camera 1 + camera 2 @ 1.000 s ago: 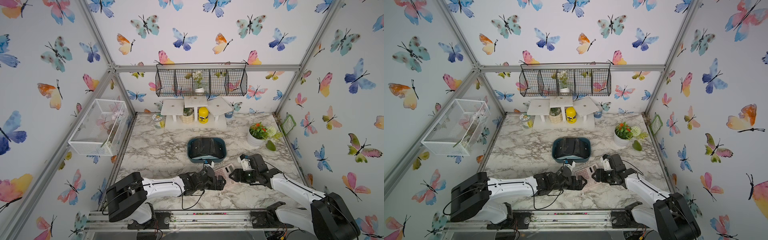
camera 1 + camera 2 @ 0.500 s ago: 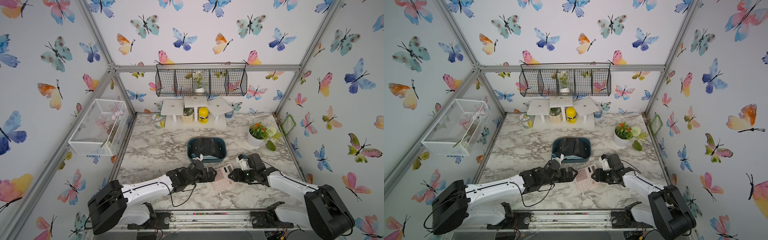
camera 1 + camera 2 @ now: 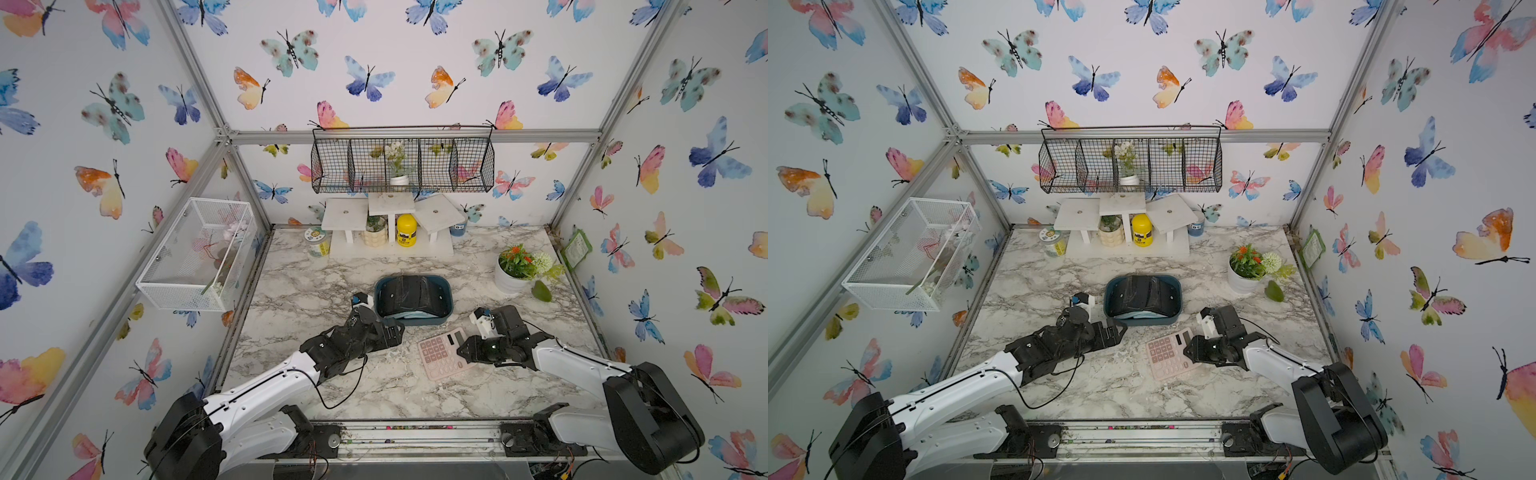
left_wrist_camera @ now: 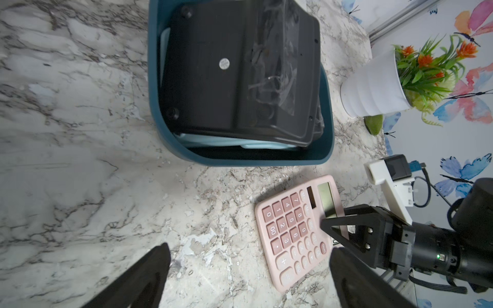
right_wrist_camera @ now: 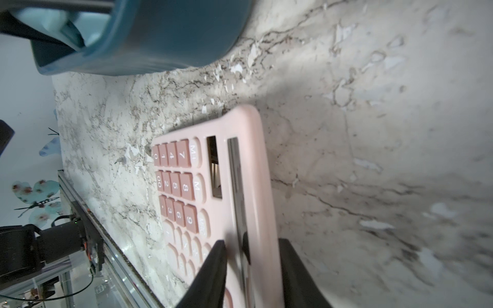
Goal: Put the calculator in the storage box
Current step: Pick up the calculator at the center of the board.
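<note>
One pink calculator point(image 3: 440, 353) is lying on the marble tabletop point(image 3: 332, 395) directly ahead of the right pincer point(image 5: 252, 256), display end nearest and keypad stretching away. Those jaws are seemingly clamping that edge. The storage box point(image 3: 440, 321) is sitting just beyond. The left pincer point(image 4: 249, 248), farther off, is gaping wide. Keys are showing digits and "00"; no brand is legible.

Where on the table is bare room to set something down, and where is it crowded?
Free: the marble left of the storage box, and the strip between it and the white stand. Crowded: around the calculator, at the right fingers.

Overhead stereo pair (close wrist views)
</note>
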`<state>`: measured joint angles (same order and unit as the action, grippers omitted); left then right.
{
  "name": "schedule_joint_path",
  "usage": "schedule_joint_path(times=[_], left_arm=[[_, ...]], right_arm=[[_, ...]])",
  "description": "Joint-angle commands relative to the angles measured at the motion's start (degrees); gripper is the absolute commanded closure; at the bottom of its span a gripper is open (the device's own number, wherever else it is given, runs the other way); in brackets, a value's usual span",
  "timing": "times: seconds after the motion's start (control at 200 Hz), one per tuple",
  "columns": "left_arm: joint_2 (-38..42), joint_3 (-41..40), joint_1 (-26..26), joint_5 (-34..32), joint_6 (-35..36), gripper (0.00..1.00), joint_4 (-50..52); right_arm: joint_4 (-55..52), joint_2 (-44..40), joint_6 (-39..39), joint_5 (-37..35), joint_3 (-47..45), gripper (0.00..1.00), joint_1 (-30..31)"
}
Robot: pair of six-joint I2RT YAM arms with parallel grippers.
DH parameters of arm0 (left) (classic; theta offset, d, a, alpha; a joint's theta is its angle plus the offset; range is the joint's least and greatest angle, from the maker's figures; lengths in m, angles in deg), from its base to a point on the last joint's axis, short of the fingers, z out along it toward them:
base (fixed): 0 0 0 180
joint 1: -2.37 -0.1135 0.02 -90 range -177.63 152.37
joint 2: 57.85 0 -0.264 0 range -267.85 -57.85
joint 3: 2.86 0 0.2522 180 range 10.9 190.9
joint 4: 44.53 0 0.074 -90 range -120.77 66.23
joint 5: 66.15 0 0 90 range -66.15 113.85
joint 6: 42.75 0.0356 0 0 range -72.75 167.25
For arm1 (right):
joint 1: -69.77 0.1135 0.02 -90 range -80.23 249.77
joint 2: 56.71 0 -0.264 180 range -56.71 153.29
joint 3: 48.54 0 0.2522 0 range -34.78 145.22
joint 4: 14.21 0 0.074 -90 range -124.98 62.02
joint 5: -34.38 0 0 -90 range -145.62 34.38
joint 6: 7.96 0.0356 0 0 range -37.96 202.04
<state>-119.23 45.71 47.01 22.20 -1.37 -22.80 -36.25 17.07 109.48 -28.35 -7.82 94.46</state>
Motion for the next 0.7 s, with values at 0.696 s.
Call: schedule_joint_path(times=[0.696], left_arm=[[4.92,1.59,-11.59,5.08,6.04,0.0,6.53]], right_arm=[[-24.04,-14.94,-4.04,-9.57,16.55,0.98,0.01]])
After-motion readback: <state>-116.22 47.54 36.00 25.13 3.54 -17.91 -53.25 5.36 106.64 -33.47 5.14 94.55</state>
